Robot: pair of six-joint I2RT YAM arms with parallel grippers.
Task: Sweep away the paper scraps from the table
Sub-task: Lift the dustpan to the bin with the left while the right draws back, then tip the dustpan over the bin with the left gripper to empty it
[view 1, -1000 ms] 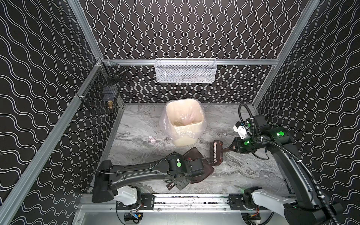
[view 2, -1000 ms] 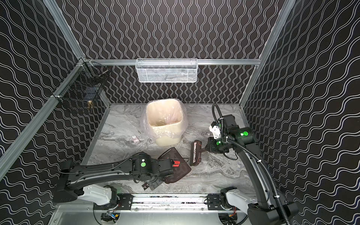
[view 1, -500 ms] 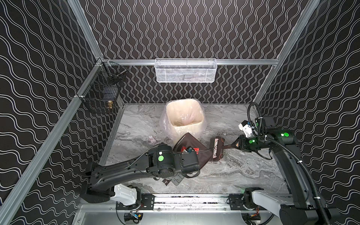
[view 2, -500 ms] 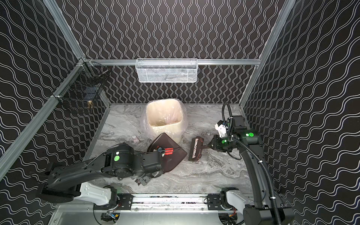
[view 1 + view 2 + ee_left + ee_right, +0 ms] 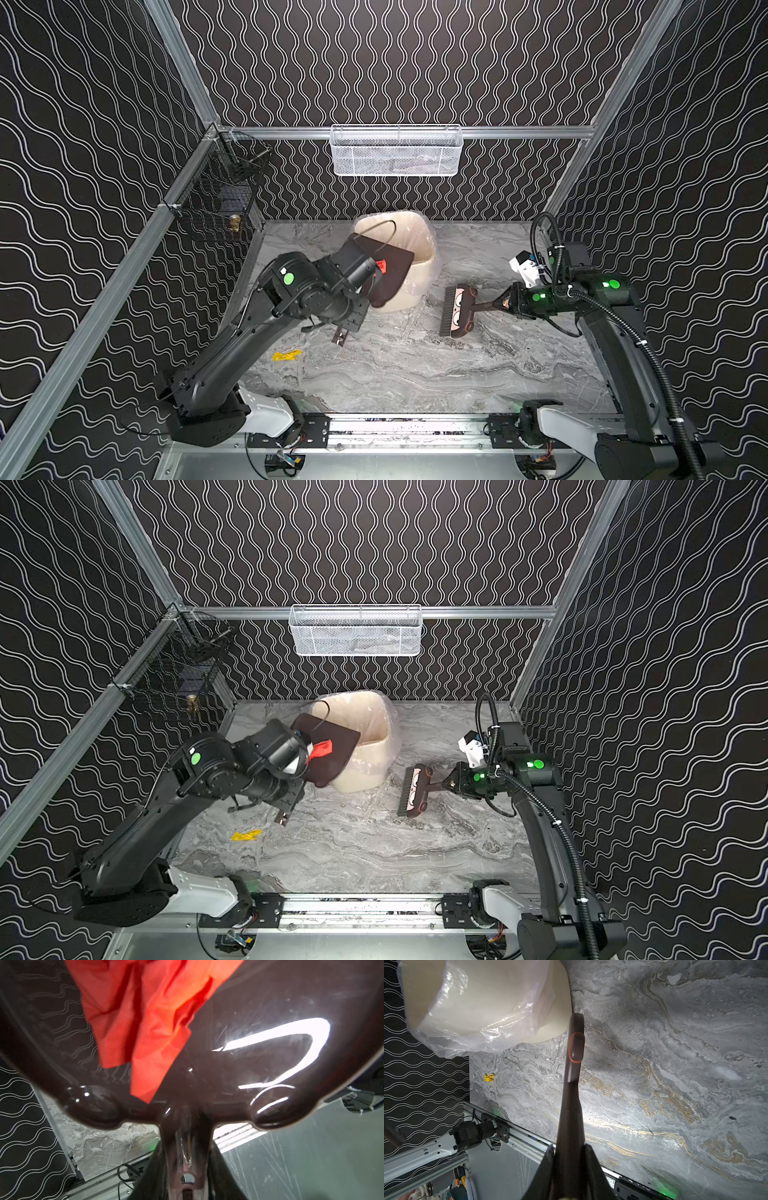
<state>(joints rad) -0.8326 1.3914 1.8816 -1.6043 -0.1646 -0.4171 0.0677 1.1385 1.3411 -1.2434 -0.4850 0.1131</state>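
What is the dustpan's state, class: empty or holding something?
Holding something: a red paper scrap lies in the dustpan, seen in the left wrist view.

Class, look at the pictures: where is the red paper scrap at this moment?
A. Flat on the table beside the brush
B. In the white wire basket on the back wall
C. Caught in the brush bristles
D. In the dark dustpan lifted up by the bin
D: both top views and the left wrist view show the red paper scrap lying in the dustpan, which is raised at the bin.
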